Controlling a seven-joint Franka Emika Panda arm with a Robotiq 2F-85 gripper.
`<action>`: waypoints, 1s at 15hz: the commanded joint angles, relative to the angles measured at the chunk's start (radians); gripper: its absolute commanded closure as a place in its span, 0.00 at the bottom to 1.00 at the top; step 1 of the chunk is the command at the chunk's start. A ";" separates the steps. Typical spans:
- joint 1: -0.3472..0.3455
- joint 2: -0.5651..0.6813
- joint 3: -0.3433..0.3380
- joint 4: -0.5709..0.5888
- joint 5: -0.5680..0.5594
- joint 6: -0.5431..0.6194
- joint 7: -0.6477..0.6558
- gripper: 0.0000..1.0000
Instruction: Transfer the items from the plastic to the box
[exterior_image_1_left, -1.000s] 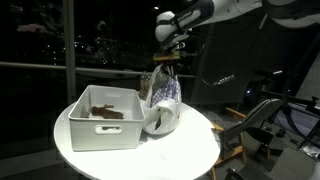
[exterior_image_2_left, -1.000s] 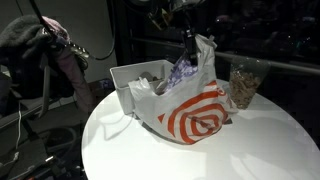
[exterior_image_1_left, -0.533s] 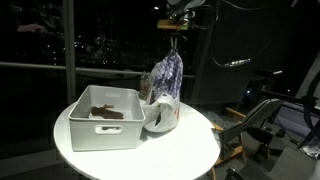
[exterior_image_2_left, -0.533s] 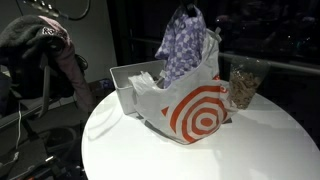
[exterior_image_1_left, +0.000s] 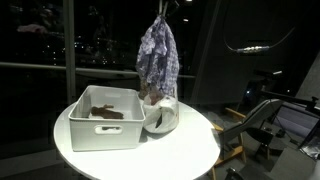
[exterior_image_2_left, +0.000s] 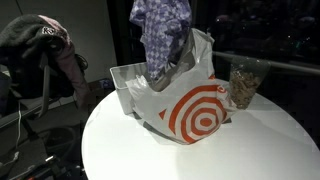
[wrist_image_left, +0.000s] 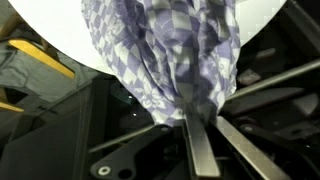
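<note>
Your pincer (wrist_image_left: 192, 120) is clamped narrow on a gathered end of the checked lavender cloth (exterior_image_1_left: 157, 55), so the cloth hangs straight down in one long drape under its own weight. Holding it by one end like this lets it draw lengthwise out of the plastic bag (exterior_image_2_left: 195, 115) rather than dragging the bag along. In both exterior views the cloth's lower end sits about level with the bag's open mouth. Whether the hem is fully free of the bag cannot be told from these views.

The bag stands slumped against one end of the white bin (exterior_image_1_left: 78, 128). The bin sits on the round desk (exterior_image_1_left: 190, 150), with a brown item (exterior_image_1_left: 105, 112) lying on its floor.

The bin's rim is low and most of its floor beside the brown item is open. The air above it looks unobstructed, so a sideways carry over the rim seems workable, provided the hem clears the bag's crinkled edge.

Mind the clear cup (exterior_image_2_left: 243, 88) of brownish bits, just beside the bag on the side away from the bin. The bin itself stands close to the desk's edge, so you have little margin for a nudge there.
</note>
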 joint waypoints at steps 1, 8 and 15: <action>0.024 -0.014 0.099 0.021 -0.040 0.073 0.029 0.98; 0.047 0.269 0.114 0.097 -0.161 0.263 -0.011 0.98; 0.079 0.486 0.033 0.168 -0.117 0.315 -0.129 0.60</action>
